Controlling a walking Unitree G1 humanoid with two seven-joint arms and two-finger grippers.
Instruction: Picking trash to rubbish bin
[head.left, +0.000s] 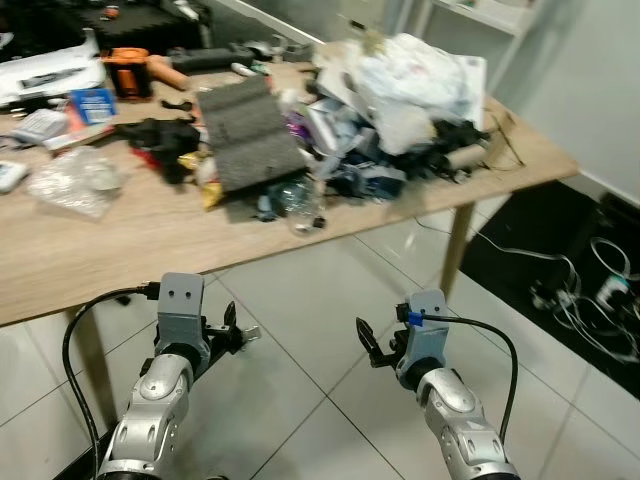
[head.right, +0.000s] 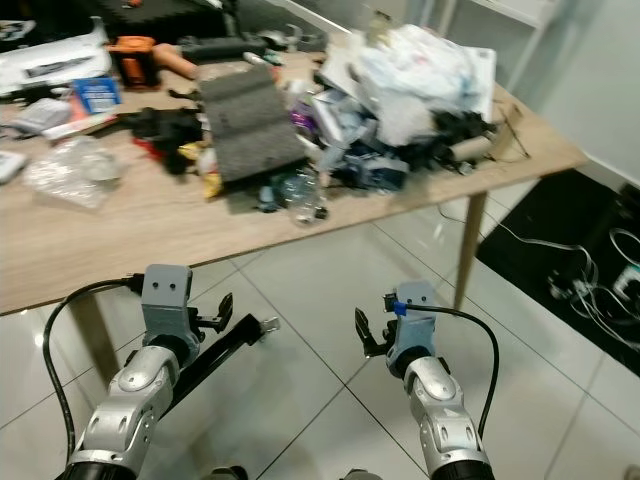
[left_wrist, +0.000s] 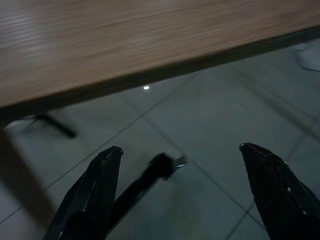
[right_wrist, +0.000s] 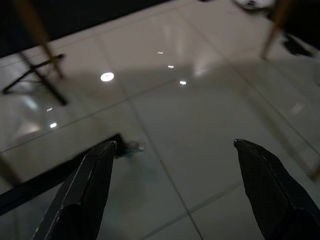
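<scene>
**A:** White tiled floor (head.left: 300, 330), wooden bench (head.left: 120, 250) ahead w/ clutter all over. Where's the trash vs the arms?

**B:** Main trash heap (head.left: 400, 100) sits on the bench's far right part: white bags, crumpled wrappers, dark bits. Both arms are short of its front edge, so the heap lies forward from each.

**A:** Which arm's closer?

**B:** Right end effector (head.left: 372, 345), I'd say. Heap is ahead of it, slightly to its right. Left end effector (head.left: 235, 335) is further off; heap lies diagonally across to its right.

**A:** Anything nearer the edge?

**B:** Clear plastic bottle (head.left: 300, 205) lying near the front edge, about between the two arms, just below a grey ribbed mat (head.left: 245, 130). Long axis runs roughly front to back, but it's small and see-through, so not sure. Clear plastic bag (head.left: 75, 180) sits well off to the left.

**A:** Fingers?

**B:** Both spread wide, holding nothing. Left wrist cam looks at the bench's top, front edge and floor btwn its fingers (left_wrist: 95, 190); right wrist cam sees floor btwn its fingers (right_wrist: 85, 185).

**A:** Bin?

**B:** Can't spot one.

**A:** So next move?

**B:** Prob. lift the right arm up over the edge, reach fwd toward the bottle or heap. Robot may need to step closer first.
</scene>
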